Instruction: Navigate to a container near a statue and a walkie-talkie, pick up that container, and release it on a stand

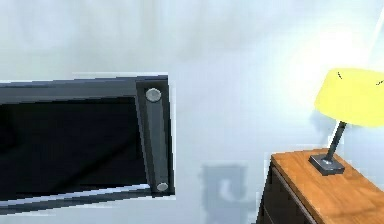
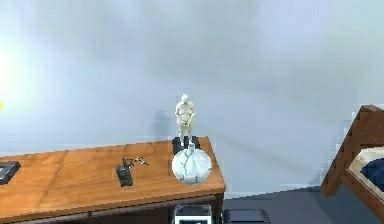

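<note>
A pale round container point(image 2: 190, 166) stands on the wooden table point(image 2: 70, 180) near its right end. Just behind it a small cream statue point(image 2: 185, 118) of a standing figure rises from a dark base. To the left lies a dark walkie-talkie point(image 2: 124, 174), with a small bunch of keys point(image 2: 135, 161) beside it. At the arm side view's bottom edge, below the table's front, the arm's dark end with a pale top point(image 2: 196, 212) pokes in. I cannot make out its fingers. I cannot tell whether the gripper holds anything.
In the forward view a dark flat screen point(image 1: 70, 145) stands at the left. A yellow-shaded lamp point(image 1: 345, 105) sits on a wooden stand point(image 1: 320, 195) at the right. A bed's wooden frame point(image 2: 362, 150) is at the arm side view's right edge. A dark flat thing point(image 2: 6, 171) lies at the table's left end.
</note>
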Tool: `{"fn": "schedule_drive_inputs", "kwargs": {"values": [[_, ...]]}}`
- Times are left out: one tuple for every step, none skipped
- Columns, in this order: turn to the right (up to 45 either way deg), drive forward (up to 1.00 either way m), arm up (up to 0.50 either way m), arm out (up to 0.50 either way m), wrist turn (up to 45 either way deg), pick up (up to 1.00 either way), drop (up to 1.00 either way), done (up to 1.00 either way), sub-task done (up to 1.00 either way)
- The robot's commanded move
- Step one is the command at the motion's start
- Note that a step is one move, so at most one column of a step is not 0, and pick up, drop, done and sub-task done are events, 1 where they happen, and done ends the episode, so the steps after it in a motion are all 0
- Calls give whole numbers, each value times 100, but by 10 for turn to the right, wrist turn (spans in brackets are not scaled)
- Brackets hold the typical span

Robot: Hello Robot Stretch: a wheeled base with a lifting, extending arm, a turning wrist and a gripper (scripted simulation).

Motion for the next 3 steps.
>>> {"fn": "schedule_drive_inputs", "kwargs": {"values": [[0,0,0,28,0,0,0,0,0],[0,0,0,0,450,0,0,0,0],[0,0,0,0,450,0,0,0,0]]}}
